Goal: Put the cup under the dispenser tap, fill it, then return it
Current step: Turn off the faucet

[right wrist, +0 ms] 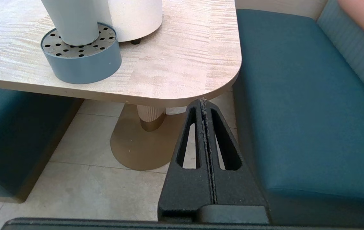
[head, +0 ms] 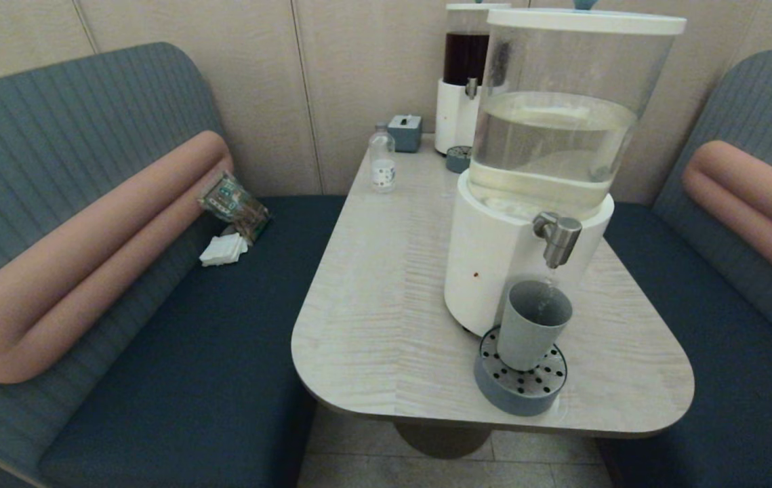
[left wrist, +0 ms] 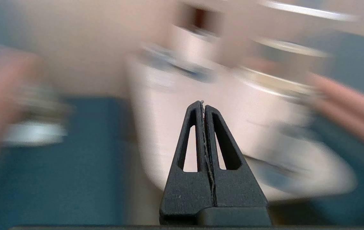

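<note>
The grey-blue cup [head: 532, 324] stands upright on the round perforated drip tray [head: 520, 383], directly below the brushed-steel dispenser tap [head: 557, 237] of the big white-based dispenser [head: 494, 264]. A thin stream runs from the tap into the cup. In the right wrist view the cup [right wrist: 73, 19] and the tray [right wrist: 81, 57] show above the table edge. My right gripper [right wrist: 203, 100] is shut and empty, below and off the table's near right corner. My left gripper [left wrist: 202, 103] is shut and empty, facing the table in a smeared view. Neither arm shows in the head view.
The pale wood table [head: 386, 285] also carries a small clear bottle [head: 382, 157], a grey box [head: 404, 132] and a dark-red-liquid dispenser [head: 463, 81] at the back. Blue benches flank it; a packet [head: 234, 203] and napkins [head: 223, 249] lie on the left one.
</note>
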Robot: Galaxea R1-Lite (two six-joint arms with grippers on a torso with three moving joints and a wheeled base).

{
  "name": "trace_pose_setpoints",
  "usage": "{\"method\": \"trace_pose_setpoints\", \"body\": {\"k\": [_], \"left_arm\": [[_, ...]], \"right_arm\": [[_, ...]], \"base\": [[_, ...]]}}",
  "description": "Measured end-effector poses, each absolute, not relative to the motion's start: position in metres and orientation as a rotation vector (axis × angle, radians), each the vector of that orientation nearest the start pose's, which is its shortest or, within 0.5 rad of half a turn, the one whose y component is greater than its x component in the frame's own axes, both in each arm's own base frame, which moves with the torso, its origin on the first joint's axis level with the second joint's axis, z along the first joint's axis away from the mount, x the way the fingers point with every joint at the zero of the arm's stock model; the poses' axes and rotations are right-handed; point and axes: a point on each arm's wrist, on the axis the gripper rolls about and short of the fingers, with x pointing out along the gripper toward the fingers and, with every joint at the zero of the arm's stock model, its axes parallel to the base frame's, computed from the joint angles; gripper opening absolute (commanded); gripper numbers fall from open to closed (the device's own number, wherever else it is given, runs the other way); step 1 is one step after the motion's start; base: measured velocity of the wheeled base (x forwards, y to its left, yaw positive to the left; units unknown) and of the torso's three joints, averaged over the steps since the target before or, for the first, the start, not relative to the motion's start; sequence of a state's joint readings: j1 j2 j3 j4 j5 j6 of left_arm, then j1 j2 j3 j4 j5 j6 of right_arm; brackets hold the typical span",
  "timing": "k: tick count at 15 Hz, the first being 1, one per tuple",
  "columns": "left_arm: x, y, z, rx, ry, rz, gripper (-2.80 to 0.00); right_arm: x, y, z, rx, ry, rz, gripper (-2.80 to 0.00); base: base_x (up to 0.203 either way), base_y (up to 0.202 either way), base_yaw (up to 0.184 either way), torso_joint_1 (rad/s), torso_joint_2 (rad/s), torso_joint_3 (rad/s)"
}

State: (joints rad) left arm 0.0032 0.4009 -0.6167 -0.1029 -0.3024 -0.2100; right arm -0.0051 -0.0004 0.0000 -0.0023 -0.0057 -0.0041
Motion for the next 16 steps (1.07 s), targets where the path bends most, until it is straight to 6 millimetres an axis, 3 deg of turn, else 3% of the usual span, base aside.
{"method": "trace_pose_setpoints", "body": {"k": [4, 7, 10, 13, 16], "left_arm": [[0.036, -0.016, 0.282, -0.195, -0.026, -0.777, -2.8], [0.087, -0.02, 0.299, -0.225, 0.125, -1.021, -2.8], [0.133, -0.029, 0.338, -0.242, 0.193, -1.155, -2.8], [0.166, -0.047, 0.376, -0.239, 0.243, -1.246, -2.8], [0.199, -0.077, 0.391, -0.168, 0.287, -1.302, -2.8]], "right_arm": [[-0.023, 0.0, 0.076, -0.004, -0.003, -0.011, -2.8], [-0.023, 0.0, 0.076, -0.004, -0.003, -0.011, -2.8], [-0.023, 0.0, 0.076, -0.004, -0.004, -0.011, -2.8], [-0.023, 0.0, 0.076, -0.004, -0.003, -0.01, -2.8], [-0.023, 0.0, 0.076, -0.004, -0.004, -0.011, -2.8]], "base": [[0.0, 0.0, 0.0, 0.0, 0.0, 0.0], [0.0, 0.0, 0.0, 0.0, 0.0, 0.0], [0.0, 0.0, 0.0, 0.0, 0.0, 0.0], [0.0, 0.0, 0.0, 0.0, 0.0, 0.0], [0.0, 0.0, 0.0, 0.0, 0.0, 0.0]]}}
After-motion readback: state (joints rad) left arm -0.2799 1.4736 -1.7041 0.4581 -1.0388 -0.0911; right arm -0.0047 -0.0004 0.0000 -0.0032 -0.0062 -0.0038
